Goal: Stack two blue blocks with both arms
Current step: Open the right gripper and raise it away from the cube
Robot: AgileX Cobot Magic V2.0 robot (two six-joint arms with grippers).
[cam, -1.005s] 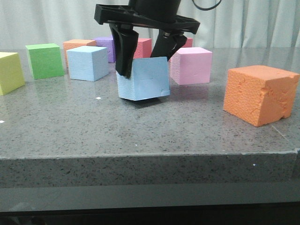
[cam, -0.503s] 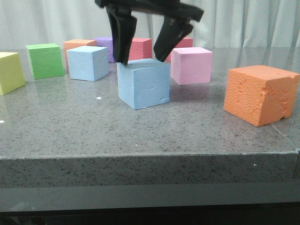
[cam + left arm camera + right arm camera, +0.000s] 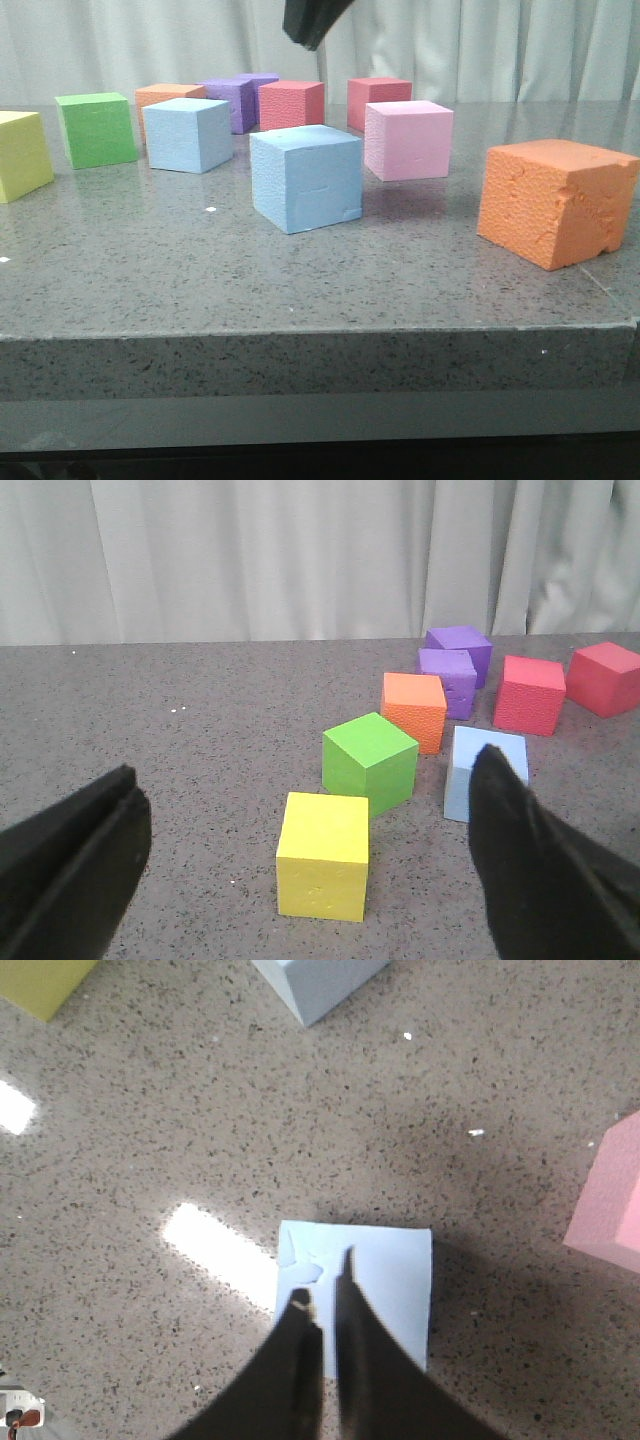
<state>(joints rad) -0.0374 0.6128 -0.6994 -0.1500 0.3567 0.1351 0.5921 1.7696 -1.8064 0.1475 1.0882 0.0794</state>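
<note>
The right gripper hangs above the table with its two dark, angular fingers drawn almost together, only a thin slit between the tips, and nothing between them. Directly beneath it in the right wrist view sits the nearer blue block, a pale sky-blue foam cube whose top face shows a nick along one edge; the fingers are clear of it. In the front view this cube rests flat on the speckled grey stone table, with faint rectangular dents on its front face and a chipped lower corner. Only a black sliver of that arm shows at the top edge there.

The left gripper is spread wide, its matte black fingers far apart and holding nothing.

The second blue block stands well behind and to the left of the first, on the table, just beside a green cube and in front of a small orange cube. A pink cube sits just right of the nearer blue block, apart from it. A large, rough-surfaced orange cube stands at the right.
</note>
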